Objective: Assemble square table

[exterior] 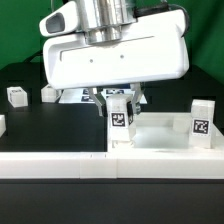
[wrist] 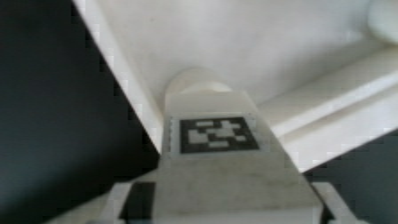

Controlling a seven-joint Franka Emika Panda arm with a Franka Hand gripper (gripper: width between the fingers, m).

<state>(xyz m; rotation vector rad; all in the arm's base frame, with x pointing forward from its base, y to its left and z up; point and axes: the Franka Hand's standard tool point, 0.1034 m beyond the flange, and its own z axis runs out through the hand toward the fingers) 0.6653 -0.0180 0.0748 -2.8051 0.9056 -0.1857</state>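
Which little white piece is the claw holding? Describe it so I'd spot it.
Find the large white robot wrist in the exterior view's middle; its gripper hangs beneath. It grips a small white plastic leg with a black-and-white tag. Unlike the similar leg on the exterior view's right, it alone is gripped.

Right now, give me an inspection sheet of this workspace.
Surface: black table.
Job's things: slab lies at the front. The standing leg is upright on it at the exterior view's right. The held leg is upright at the slab's edge on the exterior view's left. Three loose legs lie on the table further to that left.
Clutter: low wall runs along the front. The marker board is partly hidden behind the arm.
Grippers: gripper shut on the held leg.
Cables: a black one at the top of the robot wrist.
Surroundings: green backdrop.
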